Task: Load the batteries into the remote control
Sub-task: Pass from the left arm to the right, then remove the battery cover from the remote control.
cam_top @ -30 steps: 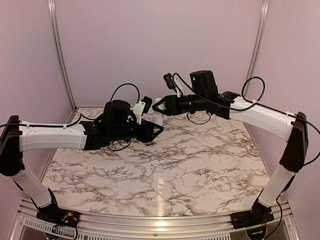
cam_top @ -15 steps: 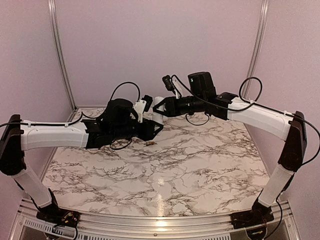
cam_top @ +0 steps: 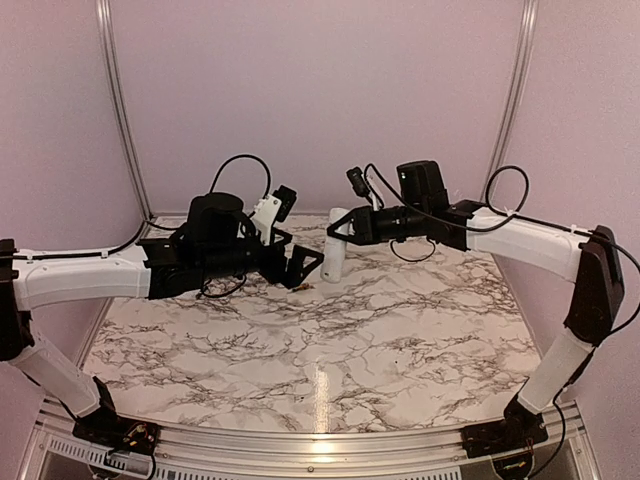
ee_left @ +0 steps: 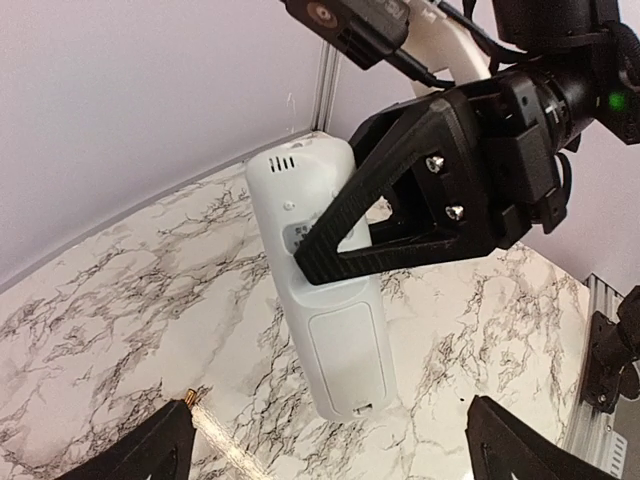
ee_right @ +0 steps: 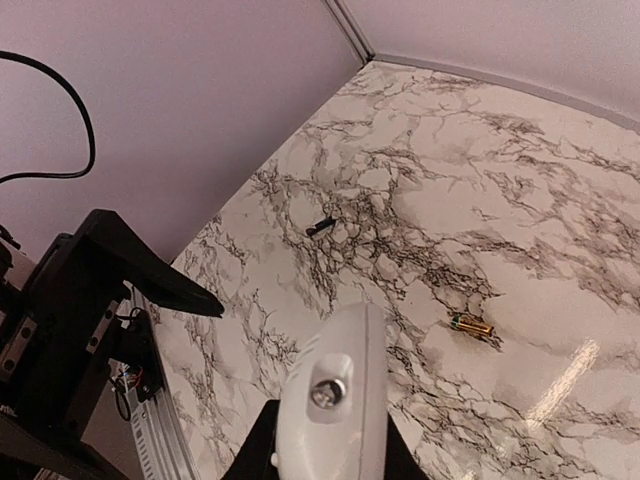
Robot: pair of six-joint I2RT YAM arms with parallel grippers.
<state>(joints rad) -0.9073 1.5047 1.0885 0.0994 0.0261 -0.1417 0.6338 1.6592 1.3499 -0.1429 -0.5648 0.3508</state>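
The right gripper (cam_top: 338,232) clamps the upper part of a flat white plastic remote control (cam_top: 333,262), holding it roughly upright in the air over the far middle of the marble-patterned tabletop (cam_top: 400,340), its back panel facing the left arm. Just to its left, the left gripper (cam_top: 305,266) stands wide open, holding nothing. One slim golden-brown battery (ee_right: 472,324) lies on the tabletop beneath them.

The remote control (cam_top: 334,258) hangs upright over the back middle of the table (cam_top: 400,330), between the two claws. The right claw (cam_top: 342,233) reaches in from the right and grips its upper part. The left claw (cam_top: 303,266) sits just left of it, not touching. One battery (cam_top: 303,286) lies on the table below the left claw.
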